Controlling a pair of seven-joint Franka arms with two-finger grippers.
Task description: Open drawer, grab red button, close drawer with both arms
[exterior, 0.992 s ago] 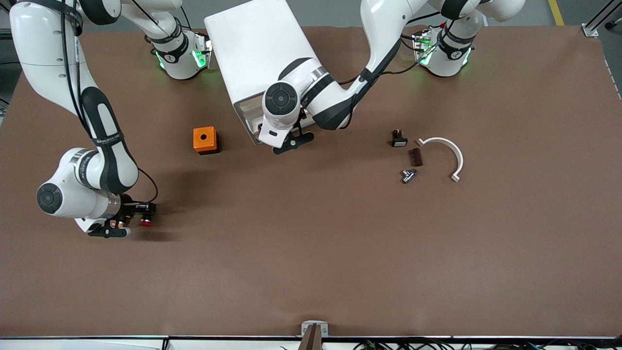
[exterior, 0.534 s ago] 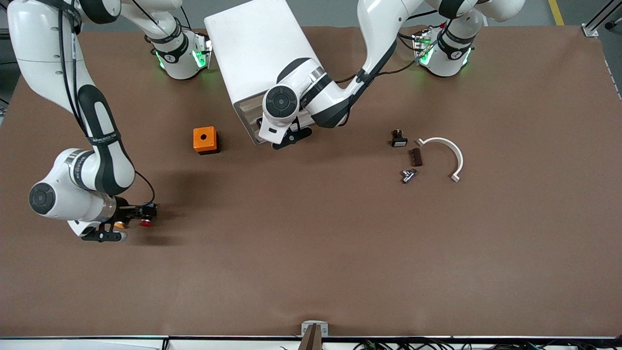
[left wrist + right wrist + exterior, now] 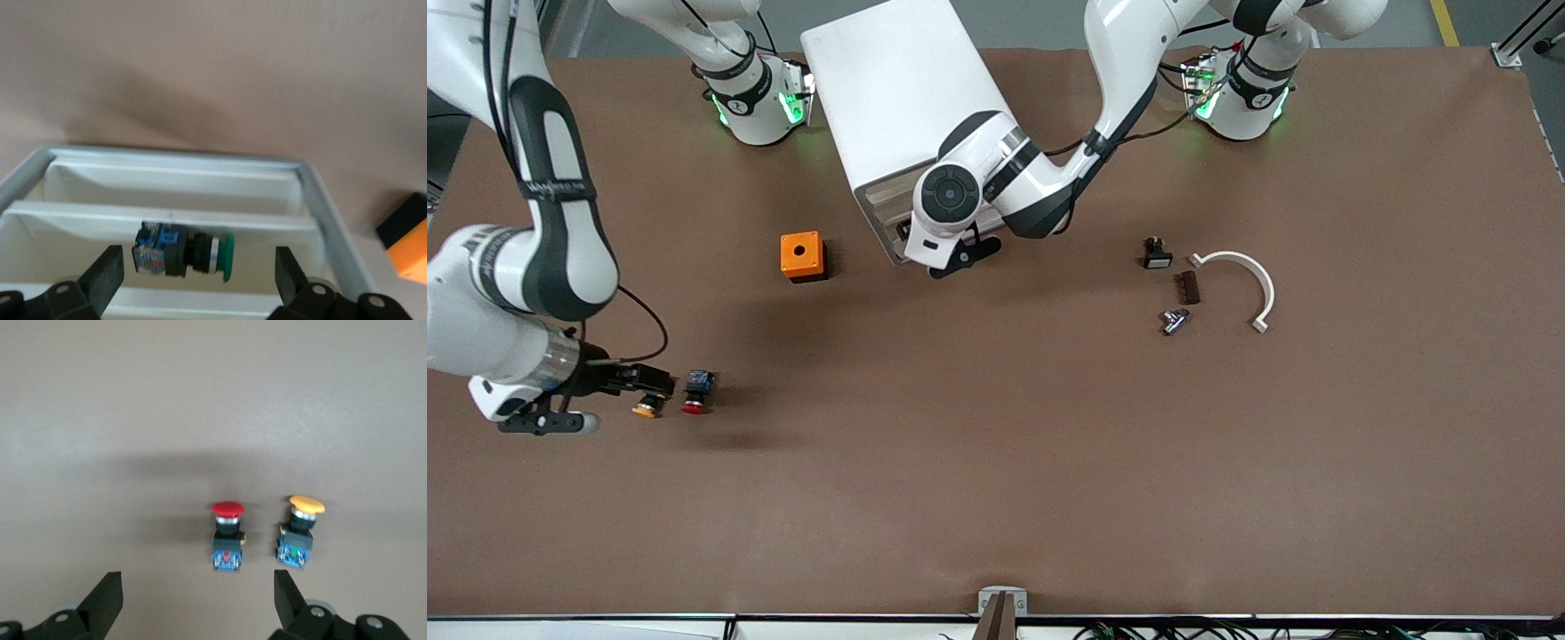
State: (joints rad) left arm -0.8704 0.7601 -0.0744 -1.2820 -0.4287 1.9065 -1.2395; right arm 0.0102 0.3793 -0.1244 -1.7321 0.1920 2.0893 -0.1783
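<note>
The button (image 3: 695,394), with a red cap and blue rear block, lies free on the table near the right arm's end; it also shows in the right wrist view (image 3: 227,537). My right gripper (image 3: 651,384) is open and empty, just clear of it (image 3: 197,603). My left gripper (image 3: 960,254) is open and empty at the front of the white cabinet (image 3: 898,89). In the left wrist view it (image 3: 197,277) hangs over the open drawer (image 3: 313,200), where a green-capped button (image 3: 183,250) lies. In the front view the arm hides most of the drawer (image 3: 889,212).
A yellow-capped button (image 3: 647,407) lies beside the red one, also in the right wrist view (image 3: 300,533). An orange cube with a hole (image 3: 801,256) stands near the cabinet. A white curved piece (image 3: 1249,276) and small parts (image 3: 1174,284) lie toward the left arm's end.
My right gripper has let go of the red button and drawn back toward the right arm's end of the table. The button stays on the table. The left arm has barely moved.
</note>
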